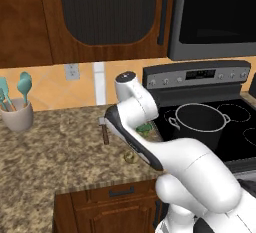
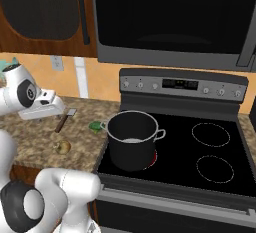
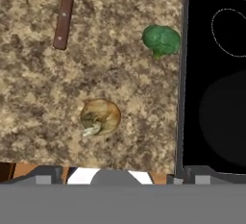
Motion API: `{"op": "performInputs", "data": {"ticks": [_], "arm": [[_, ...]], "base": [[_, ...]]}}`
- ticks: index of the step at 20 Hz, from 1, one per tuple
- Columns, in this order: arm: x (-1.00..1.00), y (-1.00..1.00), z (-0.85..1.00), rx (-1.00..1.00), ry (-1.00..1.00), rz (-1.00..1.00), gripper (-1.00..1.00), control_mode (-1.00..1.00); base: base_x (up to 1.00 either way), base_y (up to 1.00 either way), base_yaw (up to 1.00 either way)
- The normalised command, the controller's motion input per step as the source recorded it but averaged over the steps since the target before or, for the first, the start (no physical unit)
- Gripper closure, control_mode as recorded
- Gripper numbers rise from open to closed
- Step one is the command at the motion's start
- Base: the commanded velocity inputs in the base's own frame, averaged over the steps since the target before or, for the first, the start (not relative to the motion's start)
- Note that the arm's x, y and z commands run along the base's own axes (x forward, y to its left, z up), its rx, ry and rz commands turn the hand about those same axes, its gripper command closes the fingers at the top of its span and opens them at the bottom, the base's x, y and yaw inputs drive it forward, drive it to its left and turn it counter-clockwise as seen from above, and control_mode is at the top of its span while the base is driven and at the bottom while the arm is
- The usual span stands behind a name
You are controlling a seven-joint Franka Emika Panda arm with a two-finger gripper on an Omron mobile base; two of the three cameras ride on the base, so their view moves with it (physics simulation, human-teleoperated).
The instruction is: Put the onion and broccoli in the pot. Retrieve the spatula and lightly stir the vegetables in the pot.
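Speckled worktop [image 3: 38, 98], left to right: spatula [image 3: 63, 16] lying flat, wooden handle toward the front edge; onion [image 3: 100, 117] nearer that edge; broccoli [image 3: 161, 40] just beside the stove [image 2: 220, 142]. Pot [image 2: 132, 139] on the stove's front-left burner. Claw [image 2: 59, 108] open, empty, above the worktop, over the vegetables

A glossy white arm [image 1: 192, 174] of fat rounded segments, with dark grey bands at the joints, a black disc at its elbow and a boxy white hand [image 2: 42, 108].
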Motion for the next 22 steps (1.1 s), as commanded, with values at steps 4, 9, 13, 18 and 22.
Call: {"op": "performInputs", "data": {"ticks": [4,9,13,18,22], "arm": [[-0.01,0.11,-0.69,0.00,0.05,0.00,-1.00,-1.00],[0.00,0.00,-0.55,0.00,0.04,0.00,-1.00,-1.00],[0.13,0.00,-0.49,0.00,0.03,0.00,-1.00,-1.00],[0.29,0.00,-0.44,0.00,0.06,-0.01,-1.00,-1.00],[0.39,0.00,-0.37,0.00,0.11,-0.01,-1.00,-1.00]], "base": [[0.00,0.00,0.00],[0.00,0.00,0.00],[0.00,0.00,0.00],[0.00,0.00,0.00],[0.00,0.00,0.00]]}}
